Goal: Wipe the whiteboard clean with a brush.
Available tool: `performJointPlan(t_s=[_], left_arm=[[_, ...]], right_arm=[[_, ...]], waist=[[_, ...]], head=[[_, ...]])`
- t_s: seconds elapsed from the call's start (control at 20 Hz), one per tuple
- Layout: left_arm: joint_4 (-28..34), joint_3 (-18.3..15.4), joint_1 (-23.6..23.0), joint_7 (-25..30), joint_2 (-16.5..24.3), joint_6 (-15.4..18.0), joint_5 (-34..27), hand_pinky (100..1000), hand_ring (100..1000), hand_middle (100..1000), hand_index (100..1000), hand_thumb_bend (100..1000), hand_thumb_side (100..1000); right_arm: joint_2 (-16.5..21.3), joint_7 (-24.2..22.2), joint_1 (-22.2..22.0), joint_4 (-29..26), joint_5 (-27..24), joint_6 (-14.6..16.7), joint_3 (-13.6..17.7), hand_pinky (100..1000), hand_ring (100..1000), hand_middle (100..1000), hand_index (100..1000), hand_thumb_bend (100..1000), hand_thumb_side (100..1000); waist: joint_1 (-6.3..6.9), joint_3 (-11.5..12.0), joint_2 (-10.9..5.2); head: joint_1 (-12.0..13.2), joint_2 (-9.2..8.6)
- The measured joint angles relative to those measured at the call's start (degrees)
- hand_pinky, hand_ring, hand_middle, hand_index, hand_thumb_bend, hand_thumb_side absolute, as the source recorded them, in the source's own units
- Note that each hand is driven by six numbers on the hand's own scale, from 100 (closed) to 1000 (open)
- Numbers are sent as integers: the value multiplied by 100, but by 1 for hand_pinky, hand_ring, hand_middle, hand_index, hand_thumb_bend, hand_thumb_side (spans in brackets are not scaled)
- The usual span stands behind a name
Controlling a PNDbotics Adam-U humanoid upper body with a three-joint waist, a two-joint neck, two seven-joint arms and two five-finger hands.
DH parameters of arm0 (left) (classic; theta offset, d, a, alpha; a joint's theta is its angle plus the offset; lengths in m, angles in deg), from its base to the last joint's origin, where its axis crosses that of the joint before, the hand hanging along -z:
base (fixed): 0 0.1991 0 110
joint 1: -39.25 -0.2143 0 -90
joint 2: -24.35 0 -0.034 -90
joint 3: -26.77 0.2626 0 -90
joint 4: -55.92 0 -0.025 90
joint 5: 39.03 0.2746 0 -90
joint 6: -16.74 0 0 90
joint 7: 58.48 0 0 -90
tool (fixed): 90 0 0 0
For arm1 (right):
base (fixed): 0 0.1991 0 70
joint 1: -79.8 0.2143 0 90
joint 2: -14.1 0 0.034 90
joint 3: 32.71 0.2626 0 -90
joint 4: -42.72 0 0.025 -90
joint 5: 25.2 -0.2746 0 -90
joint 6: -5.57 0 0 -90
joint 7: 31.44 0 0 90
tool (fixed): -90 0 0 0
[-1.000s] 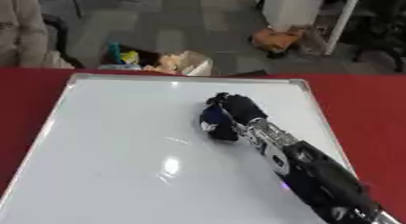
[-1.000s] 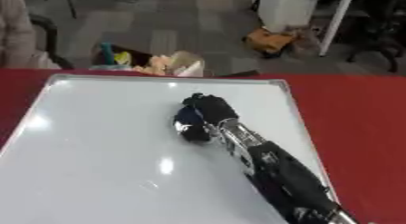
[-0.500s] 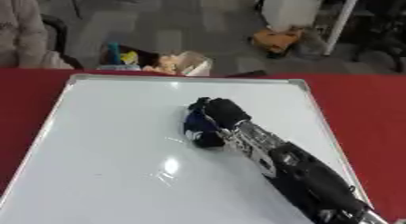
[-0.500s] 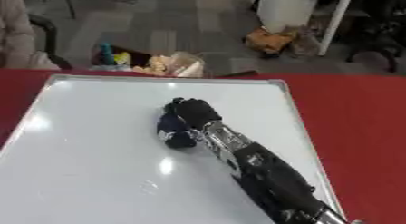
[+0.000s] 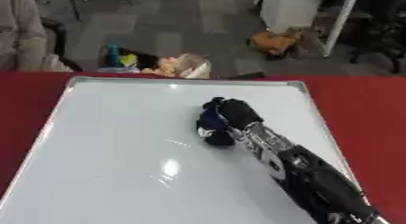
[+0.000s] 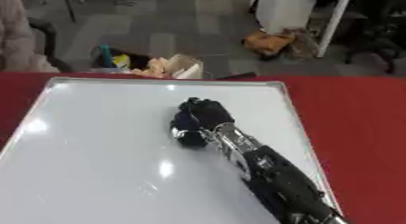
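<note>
A whiteboard (image 5: pixel 119 141) with a silver frame lies flat on the red table and looks blank and glossy. My right hand (image 5: pixel 234 112) reaches in from the lower right and rests on the board a little right of its middle. Its fingers are curled round a dark blue brush (image 5: pixel 210 123) that presses on the board's surface. The brush is mostly hidden under the hand. My left hand shows in neither view.
The red table (image 5: pixel 364 109) surrounds the board. Beyond its far edge, on the grey floor, are a bag of colourful items (image 5: pixel 158 64), an orange object (image 5: pixel 273 41) and a white cabinet (image 5: pixel 297 10). A person sits at the far left edge.
My right hand has slid the brush a little leftward across the board and then back right, nearly to where it began, with the arm following.
</note>
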Motion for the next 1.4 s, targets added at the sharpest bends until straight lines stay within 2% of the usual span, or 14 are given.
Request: performJointPlan(t_s=[0.05,0.45,0.85,1.15,1.4], left_arm=[[0,0,0,-4,0,4,0,507,628,610,725,757,853],[0,-16,-7,-14,3,10,0,507,627,610,725,758,853],[-2,-32,-13,-19,3,12,0,507,626,610,725,758,853],[-3,-29,-2,-8,3,8,0,507,626,609,725,760,853],[-3,2,58,16,1,5,0,507,625,609,725,761,852]], right_arm=[[52,35,-41,8,-39,-59,59,438,675,716,860,100,847],[432,228,-376,8,-364,-462,372,433,674,713,858,100,842],[486,204,-387,1,-467,-532,380,437,675,714,858,100,846],[429,26,-144,97,-408,-381,248,442,679,716,859,100,854],[338,-67,33,166,-320,-270,190,444,681,716,859,100,855]], waist=[[2,-21,0],[25,-129,-8],[24,-111,-17],[-44,105,-15],[-135,370,6]], head=[[13,-1],[72,-1],[85,-1],[28,-8],[-54,-84]])
